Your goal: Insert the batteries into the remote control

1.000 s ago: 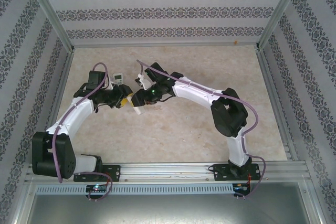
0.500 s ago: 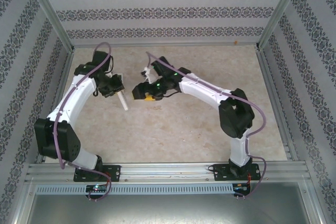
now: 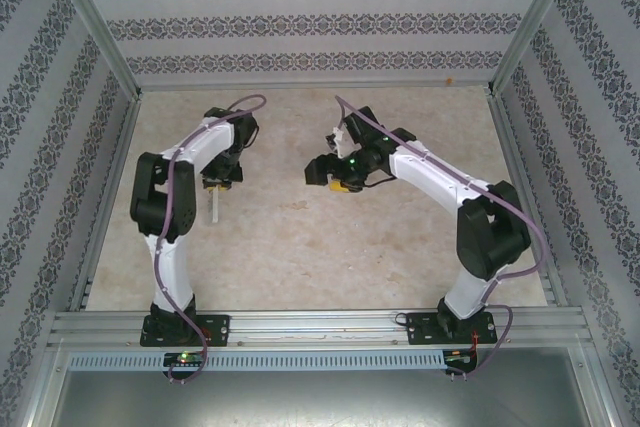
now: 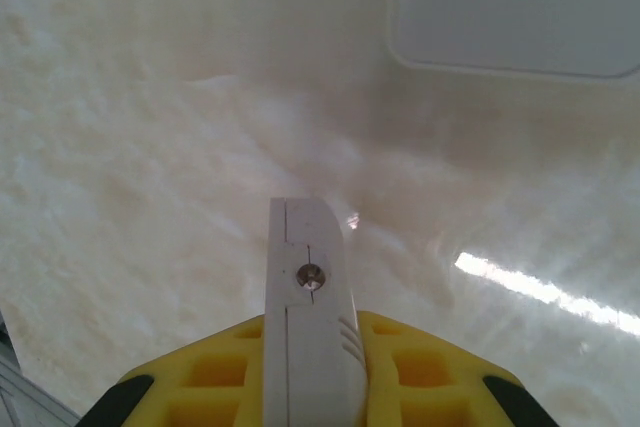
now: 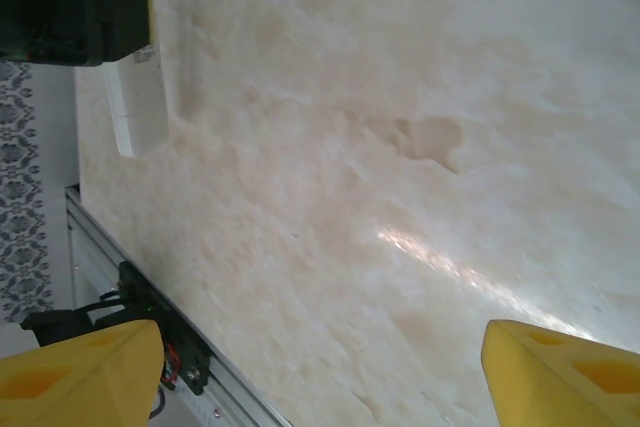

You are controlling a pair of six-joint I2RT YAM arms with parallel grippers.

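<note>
My left gripper [image 4: 312, 347] is shut on a white remote control [image 4: 305, 247], gripped edge-on between the yellow fingers [image 4: 215, 372]. From above, the left gripper [image 3: 216, 183] points down at the table's left middle, and the remote control [image 3: 213, 207] sticks out below it toward the near side. In the right wrist view the same remote control [image 5: 135, 97] shows at upper left under the black left gripper body. My right gripper [image 5: 320, 372] is open above bare table with nothing between its fingers. It hovers mid-table [image 3: 320, 175], well apart from the remote. The batteries are out of view.
A pale flat object with rounded corners [image 4: 510, 7] lies on the table ahead of the left gripper. The marble-patterned table [image 3: 320, 257] has a metal rail [image 3: 320, 325] along its near edge and patterned walls on three sides.
The two grippers, together at the remote a second ago, have drawn apart. The right one opened, let go and moved right. The left arm folded back and carried the remote left.
</note>
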